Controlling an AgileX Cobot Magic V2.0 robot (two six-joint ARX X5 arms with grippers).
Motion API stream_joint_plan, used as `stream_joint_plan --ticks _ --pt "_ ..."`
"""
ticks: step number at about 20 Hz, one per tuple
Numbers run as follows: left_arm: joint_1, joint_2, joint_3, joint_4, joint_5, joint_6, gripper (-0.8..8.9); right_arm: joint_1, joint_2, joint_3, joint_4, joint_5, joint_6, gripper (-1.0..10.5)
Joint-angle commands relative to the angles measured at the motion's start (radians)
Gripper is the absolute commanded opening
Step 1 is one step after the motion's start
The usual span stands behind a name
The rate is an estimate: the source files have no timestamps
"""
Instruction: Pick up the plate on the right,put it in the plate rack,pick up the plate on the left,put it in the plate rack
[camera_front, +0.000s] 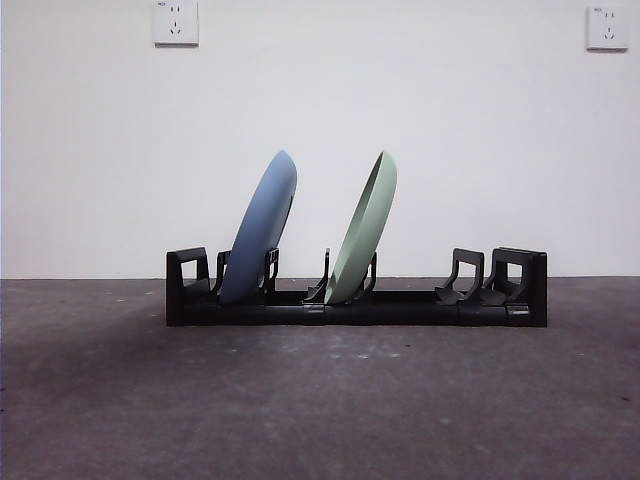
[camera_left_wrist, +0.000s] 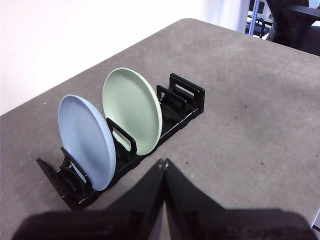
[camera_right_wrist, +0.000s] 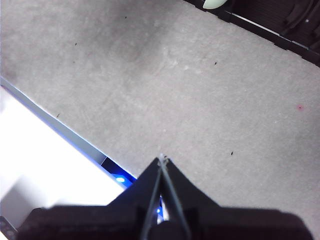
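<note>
Both plates stand tilted in the black plate rack (camera_front: 400, 305). The blue plate (camera_front: 260, 228) leans in the slots near the rack's left end, and the green plate (camera_front: 363, 228) leans in the slots near its middle. The left wrist view shows the same plate rack (camera_left_wrist: 182, 95) with the blue plate (camera_left_wrist: 86, 141) and the green plate (camera_left_wrist: 132, 110) side by side. My left gripper (camera_left_wrist: 164, 162) is shut and empty, hanging back from the rack. Over bare table near its edge, my right gripper (camera_right_wrist: 161, 159) is shut and empty; a sliver of the green plate (camera_right_wrist: 216, 3) and the rack (camera_right_wrist: 280, 20) shows.
The rack's right-hand slots (camera_front: 470, 280) hold nothing. The grey table (camera_front: 320, 400) stretches in front of the rack. Its edge (camera_right_wrist: 55, 125) runs close to my right gripper. A white wall with two sockets (camera_front: 175, 22) stands behind.
</note>
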Motion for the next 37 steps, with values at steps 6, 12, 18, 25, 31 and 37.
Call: stream_joint_plan --ticks 6,12,18,25,31,37 --pt "0.0 0.0 0.0 -0.004 -0.001 0.004 -0.03 0.0 0.0 -0.007 0.001 0.052 0.043 0.0" --pt "0.0 0.006 0.0 -0.003 -0.001 0.004 -0.03 0.0 0.0 -0.007 0.001 0.146 0.043 0.0" --pt "0.007 0.01 0.0 0.001 -0.151 0.043 -0.03 0.0 0.0 -0.007 0.001 0.189 0.043 0.0" --pt "0.353 -0.142 -0.154 0.271 -0.018 0.241 -0.03 0.0 0.0 -0.007 0.001 0.189 0.043 0.0" --pt "0.605 -0.446 -0.686 0.639 0.026 0.245 -0.03 0.0 0.0 -0.007 0.001 0.189 0.043 0.0" --pt "0.66 -0.68 -1.031 0.704 0.026 0.179 -0.03 0.0 0.0 -0.007 0.001 0.189 0.043 0.0"
